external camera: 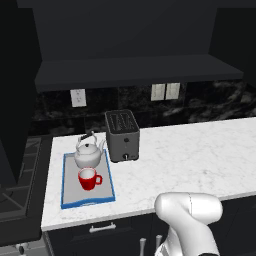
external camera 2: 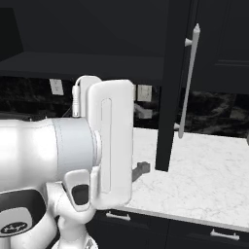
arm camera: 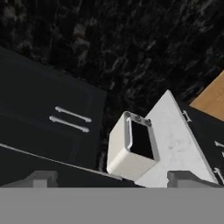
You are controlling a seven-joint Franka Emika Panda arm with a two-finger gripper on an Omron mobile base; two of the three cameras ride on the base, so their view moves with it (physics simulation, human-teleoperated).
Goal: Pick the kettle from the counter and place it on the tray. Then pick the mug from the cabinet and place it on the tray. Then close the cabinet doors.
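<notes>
The silvery kettle point(external camera: 89, 152) stands at the back of the blue-rimmed tray point(external camera: 70, 192) on the white counter point(external camera: 200, 155). In front of it on the tray sits the red mug point(external camera: 89, 178). Above, the dark cabinet point(external camera: 135, 70) shows its open shelf. One cabinet door point(external camera 2: 214, 44) with a long silver bar handle point(external camera 2: 189, 78) stands swung out over the counter, right of my arm. My gripper point(arm camera: 113, 179) is open, its two dark tips wide apart with nothing between them. It faces dark cabinet fronts and a counter corner.
A boxy dark grey toaster point(external camera: 122, 135) stands right of the tray. A stove point(external camera: 17, 185) lies left of the counter. In the hand view a white box point(arm camera: 131, 146) sits by the marble top point(arm camera: 175, 144), beside drawer handles point(arm camera: 72, 118).
</notes>
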